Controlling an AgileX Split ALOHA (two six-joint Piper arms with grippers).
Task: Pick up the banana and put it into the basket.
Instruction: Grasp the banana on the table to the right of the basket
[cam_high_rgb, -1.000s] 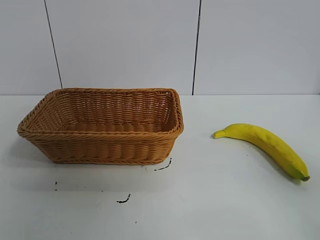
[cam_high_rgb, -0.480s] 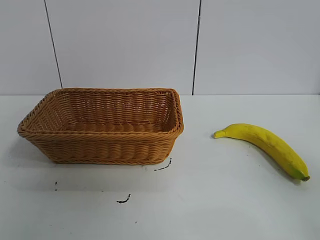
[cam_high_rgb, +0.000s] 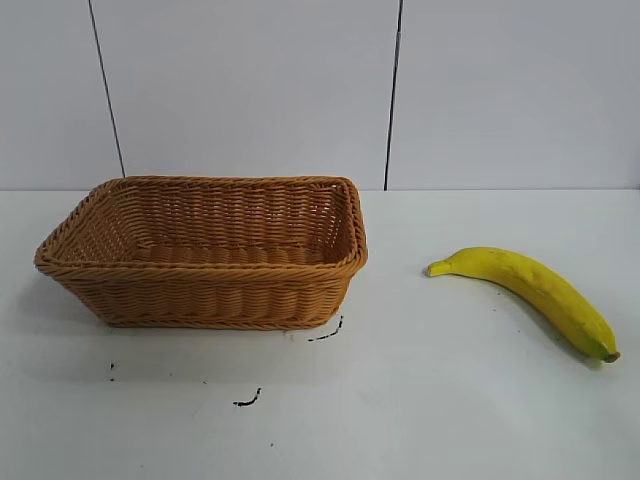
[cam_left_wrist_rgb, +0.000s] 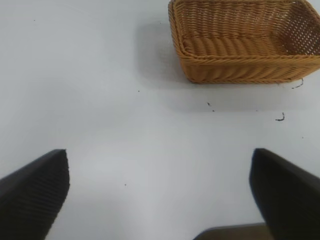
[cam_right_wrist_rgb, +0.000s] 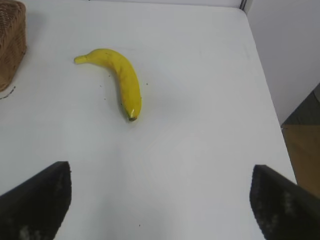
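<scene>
The yellow banana (cam_high_rgb: 535, 291) lies on the white table at the right, its stem end toward the basket; it also shows in the right wrist view as the banana (cam_right_wrist_rgb: 120, 79). The tan woven basket (cam_high_rgb: 205, 290) stands at the left with nothing inside, and the basket (cam_left_wrist_rgb: 240, 65) shows in the left wrist view too. My right gripper (cam_right_wrist_rgb: 160, 200) is open over bare table, well short of the banana. My left gripper (cam_left_wrist_rgb: 159, 195) is open over bare table, away from the basket. Neither arm shows in the exterior view.
Small black marks (cam_high_rgb: 326, 333) dot the table in front of the basket. The table's right edge (cam_right_wrist_rgb: 265, 85) runs beside a grey wall, with floor (cam_right_wrist_rgb: 302, 145) beyond it. A grey panelled wall (cam_high_rgb: 390, 90) stands behind the table.
</scene>
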